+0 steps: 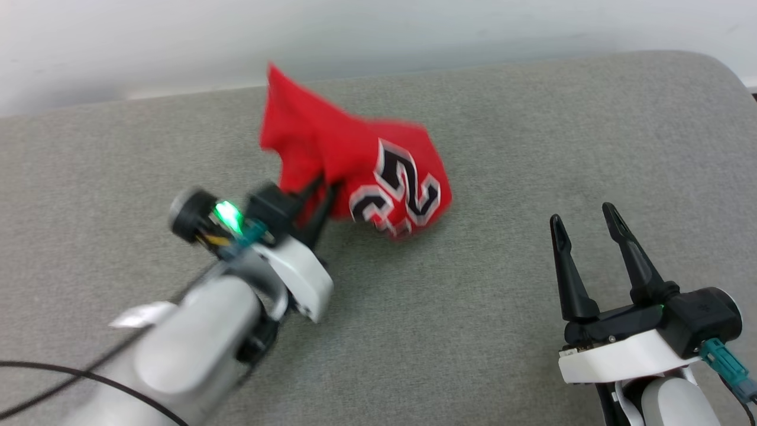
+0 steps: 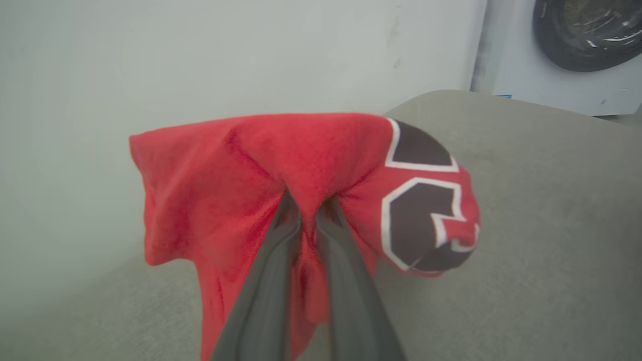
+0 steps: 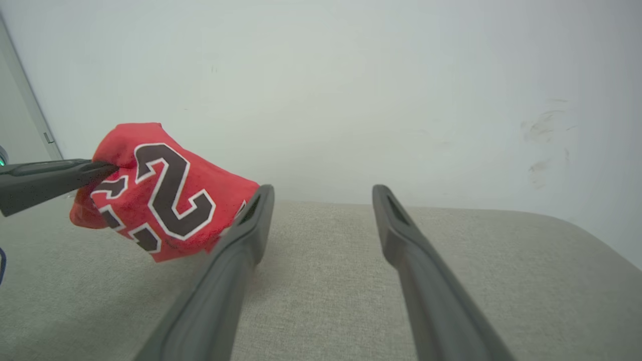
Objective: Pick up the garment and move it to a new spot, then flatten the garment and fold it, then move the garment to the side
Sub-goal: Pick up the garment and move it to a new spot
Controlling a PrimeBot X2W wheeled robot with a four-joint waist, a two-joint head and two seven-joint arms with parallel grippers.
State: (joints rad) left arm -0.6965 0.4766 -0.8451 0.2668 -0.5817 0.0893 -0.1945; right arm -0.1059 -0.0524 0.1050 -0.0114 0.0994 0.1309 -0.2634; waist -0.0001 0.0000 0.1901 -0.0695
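The garment (image 1: 361, 171) is a red jersey bunched into a lump, with a black white-outlined "2" on its right face. It hangs lifted above the grey surface. My left gripper (image 1: 322, 183) is shut on a fold of its red cloth. In the left wrist view both fingers pinch into the garment (image 2: 251, 175) at its middle, my left gripper (image 2: 307, 203) buried in the folds. The right wrist view has the garment (image 3: 160, 195) at the left, held off the surface. My right gripper (image 1: 585, 216) stands open and empty at the lower right, its tips (image 3: 321, 193) well apart.
A grey fabric-covered surface (image 1: 502, 148) spreads under both arms, with a rounded far right corner. A pale wall (image 1: 414, 23) runs behind it. A white appliance with a dark round door (image 2: 587, 30) stands beyond the corner. A black cable (image 1: 71, 373) trails by my left arm.
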